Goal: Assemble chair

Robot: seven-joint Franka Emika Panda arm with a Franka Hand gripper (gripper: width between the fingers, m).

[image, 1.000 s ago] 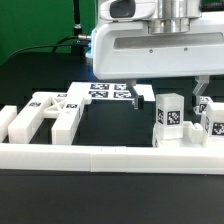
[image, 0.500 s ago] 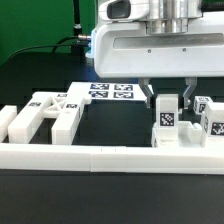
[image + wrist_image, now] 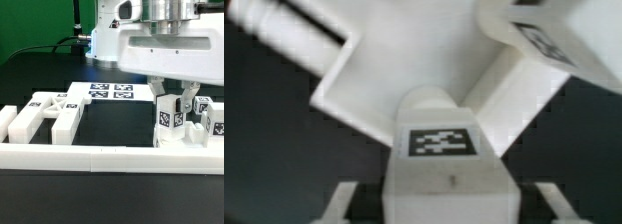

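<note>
A blocky upright white chair part with a marker tag (image 3: pixel 168 120) stands at the exterior view's right, just behind the rail. My gripper (image 3: pixel 171 108) is lowered over it, one finger on each side, with the jaws closed on it. In the wrist view the same part (image 3: pixel 441 142) fills the space between my fingers (image 3: pixel 345 200), and they are touching it. A second tagged block (image 3: pixel 213 120) stands further to the exterior view's right. Several flat and blocky tagged chair parts (image 3: pixel 45 110) lie together at the exterior view's left.
The long low white border rail (image 3: pixel 100 155) runs across the front of the table. The marker board (image 3: pixel 110 92) lies flat behind the parts, in the middle. Further white chair parts (image 3: pixel 331 70) lie beyond the block in the wrist view.
My gripper has closed on the upright tagged block. The block has turned in place; the other parts have not moved.
</note>
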